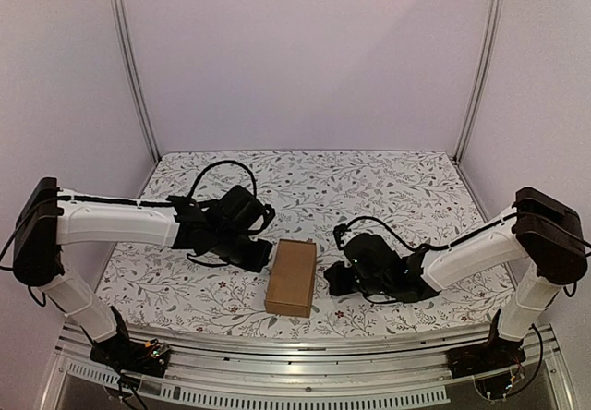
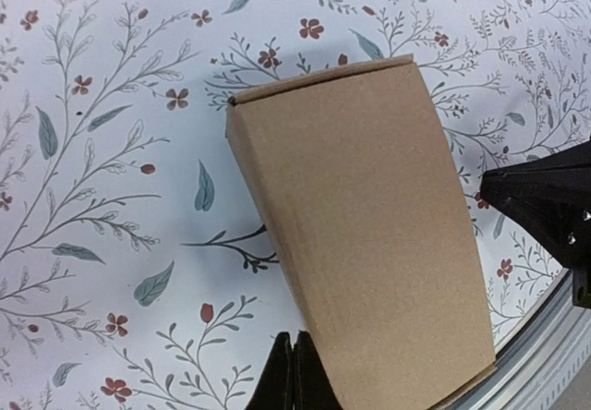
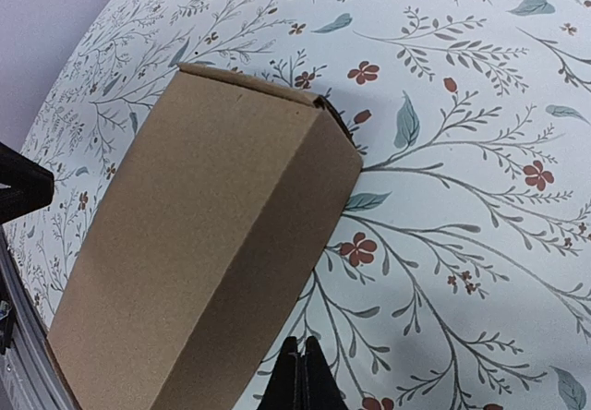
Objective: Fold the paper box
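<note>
Saw plain brown cardboard box [image 1: 291,276] lying on floral worktop [image 1: 388,188], near edge close by. Found left pincer [image 1: 261,255] and right pincer [image 1: 334,279] flanking box, both pressed together, empty. Judged risk: sideways shove could skid box over edge.

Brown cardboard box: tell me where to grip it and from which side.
Probably the plain brown rectangular cardboard box is best pinched across its two long side walls at mid-length, from above: it lies flat and closed, narrower across than along.
</note>
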Action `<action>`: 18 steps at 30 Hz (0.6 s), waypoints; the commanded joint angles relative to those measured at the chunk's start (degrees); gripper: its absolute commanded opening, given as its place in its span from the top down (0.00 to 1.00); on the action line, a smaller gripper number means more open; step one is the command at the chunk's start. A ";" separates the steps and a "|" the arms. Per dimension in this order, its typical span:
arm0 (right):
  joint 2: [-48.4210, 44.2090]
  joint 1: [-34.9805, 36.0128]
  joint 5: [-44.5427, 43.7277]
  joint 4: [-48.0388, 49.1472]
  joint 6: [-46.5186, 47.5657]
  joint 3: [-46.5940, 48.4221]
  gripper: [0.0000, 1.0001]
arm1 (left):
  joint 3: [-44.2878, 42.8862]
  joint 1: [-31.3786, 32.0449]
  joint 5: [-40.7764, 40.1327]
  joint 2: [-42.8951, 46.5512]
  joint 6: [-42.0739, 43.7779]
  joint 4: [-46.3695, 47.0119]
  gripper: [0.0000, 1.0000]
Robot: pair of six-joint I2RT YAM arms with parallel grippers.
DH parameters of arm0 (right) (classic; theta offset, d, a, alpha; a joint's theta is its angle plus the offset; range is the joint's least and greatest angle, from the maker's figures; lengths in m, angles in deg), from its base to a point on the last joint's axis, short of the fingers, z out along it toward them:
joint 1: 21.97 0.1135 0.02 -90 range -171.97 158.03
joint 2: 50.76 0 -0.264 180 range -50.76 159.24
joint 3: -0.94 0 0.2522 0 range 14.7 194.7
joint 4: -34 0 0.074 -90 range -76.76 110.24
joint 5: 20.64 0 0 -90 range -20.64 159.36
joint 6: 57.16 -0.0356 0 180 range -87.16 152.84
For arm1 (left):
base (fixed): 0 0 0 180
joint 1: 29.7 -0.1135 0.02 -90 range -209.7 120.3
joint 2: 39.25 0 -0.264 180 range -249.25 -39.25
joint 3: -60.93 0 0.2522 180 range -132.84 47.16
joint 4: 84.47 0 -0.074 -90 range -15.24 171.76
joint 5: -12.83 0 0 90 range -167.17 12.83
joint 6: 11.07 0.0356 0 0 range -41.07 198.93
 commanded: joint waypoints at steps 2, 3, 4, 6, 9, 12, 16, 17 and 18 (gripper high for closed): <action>1.13 -0.17 4.04 -1.98 0.54 1.41 0.99 | 2.55 -1.89 -0.07 -2.98 -2.40 2.04 1.00; 1.47 -0.17 4.36 -1.97 0.45 1.89 0.99 | 2.52 -1.96 0.30 -3.73 -2.48 2.57 1.00; 2.13 -0.13 4.59 -1.97 0.43 2.38 0.99 | 2.38 -2.01 0.62 -4.43 -2.46 2.91 1.00; 2.88 -0.18 5.18 -1.96 0.42 3.44 0.99 | 2.12 -2.01 1.18 -5.78 -2.45 3.67 1.00; 4.42 -0.16 5.90 -1.81 0.35 5.08 0.99 | 1.98 -2.10 3.01 -7.44 -2.56 5.51 1.00; 6.46 -0.16 6.20 -1.39 -0.39 6.50 0.99 | 1.61 -2.08 4.95 -8.88 -2.66 7.03 1.00; 8.16 -0.20 6.01 -0.25 -0.97 7.90 0.99 | 0.09 -2.08 6.14 -10.21 -2.49 7.84 1.00; 8.38 -0.20 5.92 -0.16 -0.98 8.20 0.99 | -0.33 -2.10 6.33 -10.46 -2.40 7.96 1.00; 8.63 -0.17 5.78 -0.12 -0.92 8.55 0.99 | -0.77 -2.10 6.50 -10.74 -2.19 8.08 1.00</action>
